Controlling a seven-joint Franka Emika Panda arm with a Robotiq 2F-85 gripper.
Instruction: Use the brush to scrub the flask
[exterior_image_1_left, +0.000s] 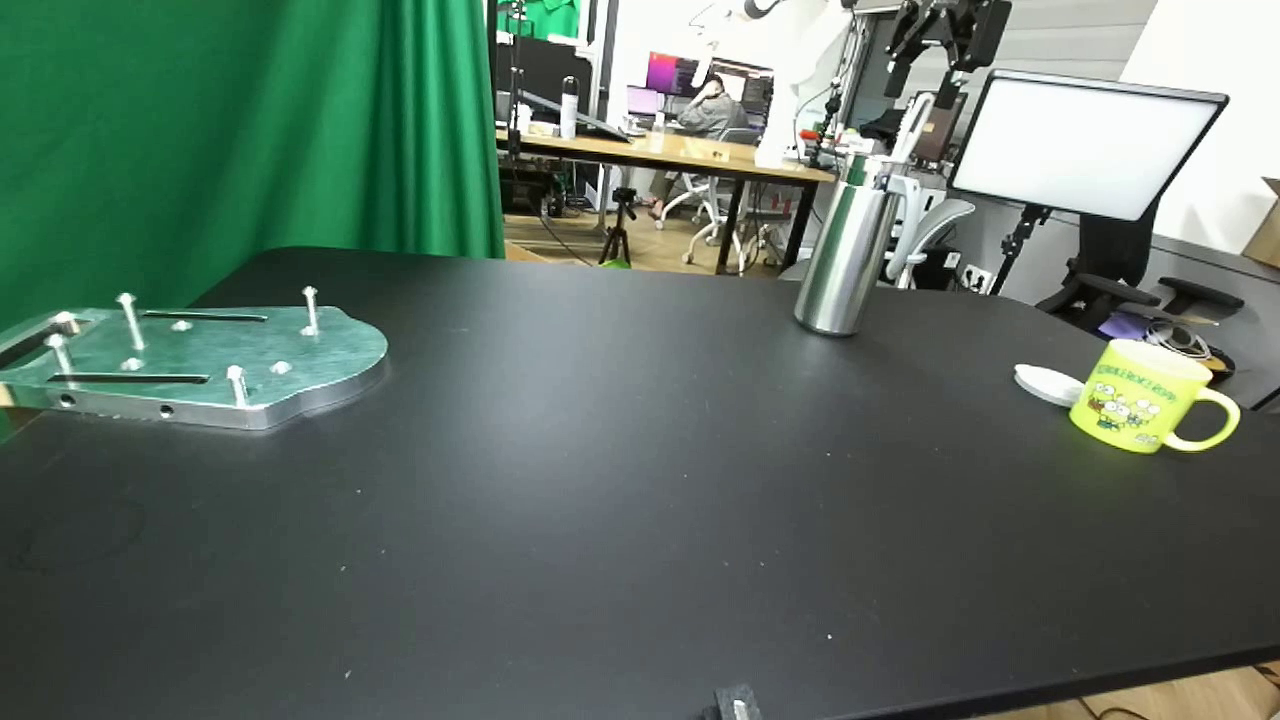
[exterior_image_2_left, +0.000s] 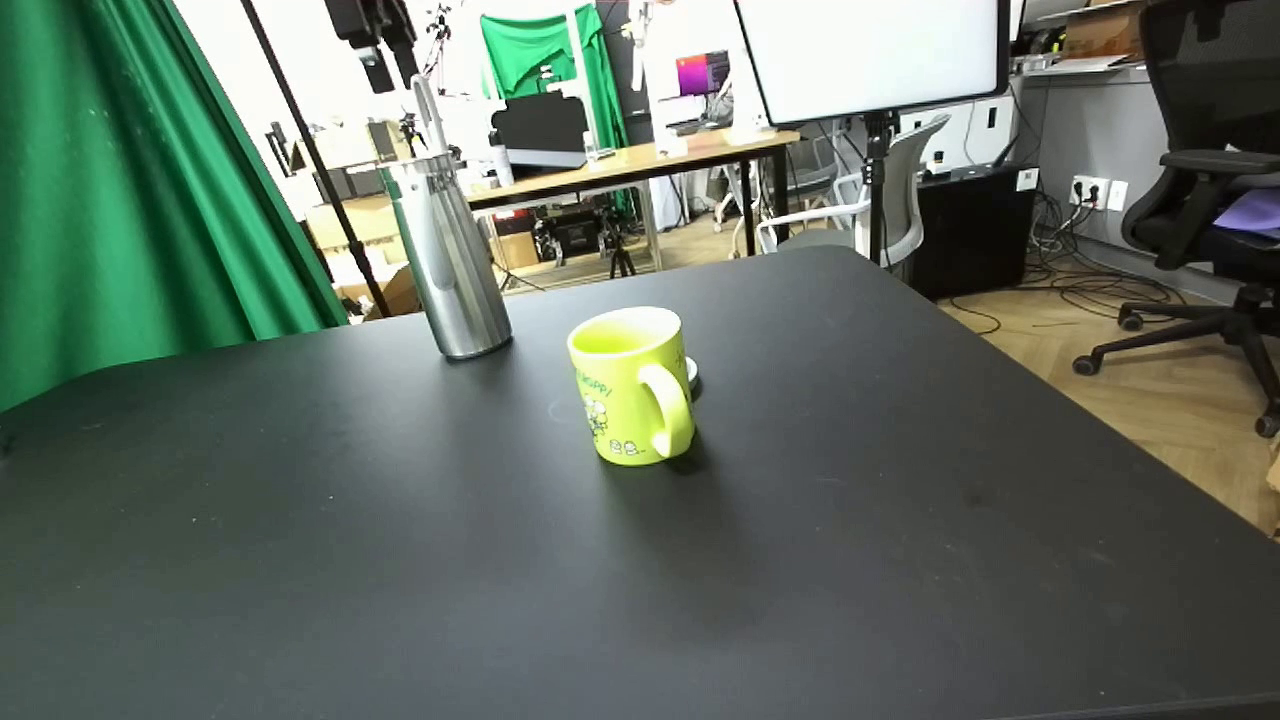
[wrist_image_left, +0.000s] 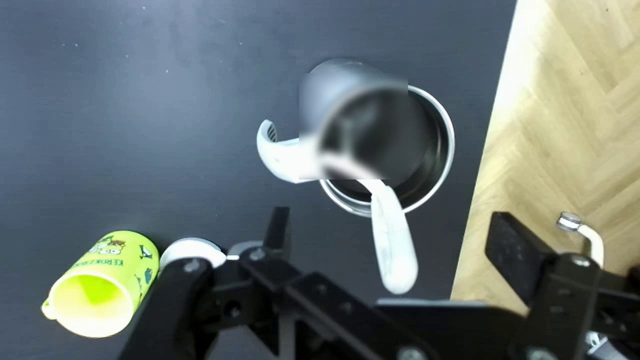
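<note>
Wrist view: the claw (wrist_image_left: 396, 245) gapes wide, the brush (wrist_image_left: 392, 232) jutting from the flask (wrist_image_left: 444, 155).

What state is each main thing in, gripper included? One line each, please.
Flask: upright, open-topped.
Brush: in the flask, white handle leaning out over the rim, head too blurred to tell.
Gripper: open, above the brush, holding nothing.
Mug: upright, open-topped.
White disc: lying beside the mug.

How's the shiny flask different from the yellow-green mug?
The flask is tall; the mug is squat. The flask is silver, while the mug is yellow-green with cartoon pictures. The brush pokes out of the flask, not the mug. Both stand on the black table, open at the top.
</note>
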